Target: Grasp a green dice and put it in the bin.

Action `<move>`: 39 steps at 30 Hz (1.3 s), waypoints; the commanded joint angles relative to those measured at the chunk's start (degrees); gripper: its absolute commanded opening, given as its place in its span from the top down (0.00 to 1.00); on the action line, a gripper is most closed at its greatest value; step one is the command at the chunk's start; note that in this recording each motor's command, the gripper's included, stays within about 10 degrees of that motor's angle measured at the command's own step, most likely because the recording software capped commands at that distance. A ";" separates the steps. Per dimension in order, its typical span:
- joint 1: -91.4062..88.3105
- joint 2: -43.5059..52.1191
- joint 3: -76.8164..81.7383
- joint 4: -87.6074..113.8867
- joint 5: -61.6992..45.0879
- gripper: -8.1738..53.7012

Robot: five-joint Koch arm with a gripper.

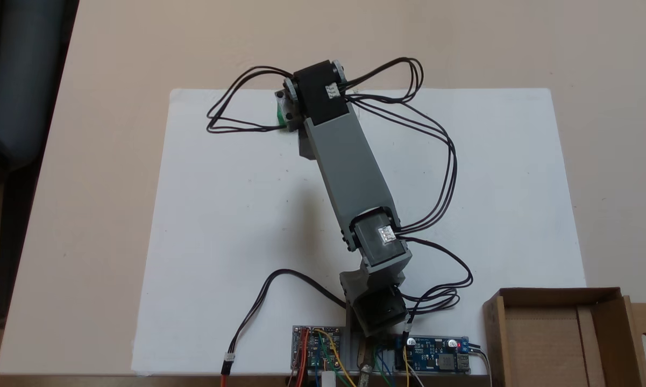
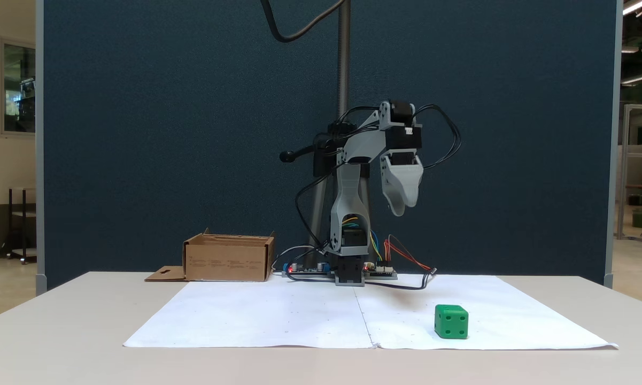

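Note:
The green dice (image 2: pixel 451 321) sits on the white paper toward the right front in a fixed view. From above, only a green sliver of the dice (image 1: pixel 281 114) peeks out to the left of the arm's wrist motor (image 1: pixel 320 88). My gripper (image 2: pixel 400 212) hangs pointing down, high above the table, up and to the left of the dice and well clear of it. Only one tapered grey tip shows, so I cannot tell how the jaws stand. The bin, a brown cardboard box (image 2: pixel 227 260), stands open beside the arm's base, and it is at the lower right from above (image 1: pixel 556 303).
White paper (image 1: pixel 236 226) covers the middle of the beige table. Circuit boards (image 1: pixel 435 355) and loose black cables (image 1: pixel 441 161) lie around the arm's base. A metal pole (image 2: pixel 343 53) and a dark blue partition stand behind the arm.

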 commanded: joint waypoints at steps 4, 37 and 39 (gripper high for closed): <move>-2.64 -4.66 -8.17 10.00 5.45 0.18; -1.05 -27.07 -26.10 10.00 9.14 0.18; -0.44 -27.60 -26.89 10.00 9.14 0.18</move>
